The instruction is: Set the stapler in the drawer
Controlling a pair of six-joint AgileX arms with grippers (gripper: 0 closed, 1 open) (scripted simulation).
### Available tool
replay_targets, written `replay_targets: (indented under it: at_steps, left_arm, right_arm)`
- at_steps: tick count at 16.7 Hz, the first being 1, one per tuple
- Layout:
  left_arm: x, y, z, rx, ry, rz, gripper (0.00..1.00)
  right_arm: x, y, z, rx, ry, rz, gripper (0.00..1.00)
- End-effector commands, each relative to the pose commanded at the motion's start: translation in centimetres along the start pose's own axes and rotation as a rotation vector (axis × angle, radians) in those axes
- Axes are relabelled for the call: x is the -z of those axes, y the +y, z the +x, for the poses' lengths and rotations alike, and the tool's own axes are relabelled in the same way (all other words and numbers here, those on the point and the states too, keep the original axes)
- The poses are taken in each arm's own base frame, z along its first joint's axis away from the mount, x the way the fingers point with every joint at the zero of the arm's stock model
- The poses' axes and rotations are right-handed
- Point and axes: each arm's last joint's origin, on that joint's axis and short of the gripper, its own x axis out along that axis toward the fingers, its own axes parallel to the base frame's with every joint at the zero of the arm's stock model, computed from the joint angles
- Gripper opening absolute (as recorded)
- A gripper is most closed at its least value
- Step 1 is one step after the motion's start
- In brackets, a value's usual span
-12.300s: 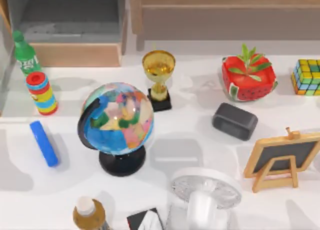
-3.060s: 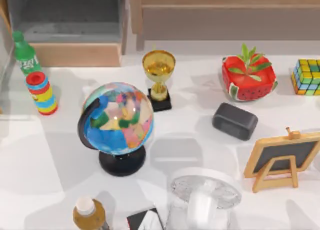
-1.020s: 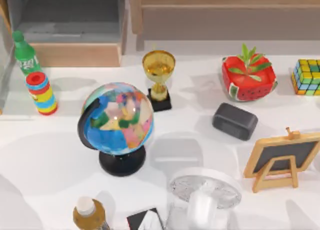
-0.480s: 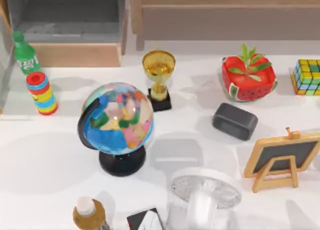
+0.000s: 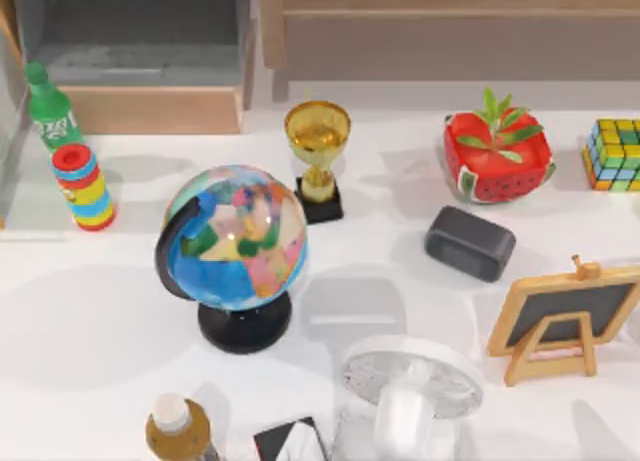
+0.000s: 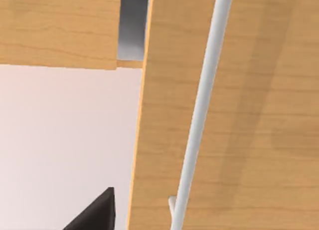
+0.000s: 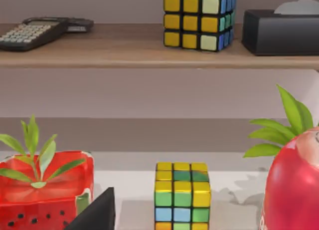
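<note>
The drawer stands open at the table's back left, with a tan front panel and a grey inside where nothing blue shows. The stapler is out of view. In the left wrist view a dark corner of my left gripper sits close against light-wood panels crossed by a slim white bar. In the right wrist view a dark corner of my right gripper points toward a watermelon-shaped pot and a colour cube.
A globe, trophy, rainbow ring stack and green bottle stand left of centre. The dark grey block, small chalkboard, fan and brown shelf unit fill the right and back.
The blue stapler that lay on the table's left 12 seconds ago is gone from there. Over the last second only the broad shadow on the left of the table has shifted.
</note>
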Motion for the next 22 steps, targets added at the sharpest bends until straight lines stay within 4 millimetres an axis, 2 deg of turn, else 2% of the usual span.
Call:
replay_targets:
  at_steps: [4,7,14,19,22]
  left_arm:
    - [-2.7,0.1,-0.1,-0.095,-0.108,0.083,1.0]
    - [-3.5,0.4,-0.1,-0.136,-0.146,0.109,1.0]
    - [-3.4,0.5,0.0,-0.137,-0.143,0.11,1.0]
    - [-3.9,0.7,2.3,-0.136,-0.146,0.109,1.0]
    - [-3.9,0.7,2.4,-0.136,-0.146,0.109,1.0]
  right_arm:
    - [0.0,0.0,0.0,0.0,0.0,0.0,1.0]
    - [0.0,0.0,0.0,0.0,0.0,0.0,1.0]
    - [0.0,0.0,0.0,0.0,0.0,0.0,1.0]
    - [0.0,0.0,0.0,0.0,0.0,0.0,1.0]
    - [0.0,0.0,0.0,0.0,0.0,0.0,1.0]
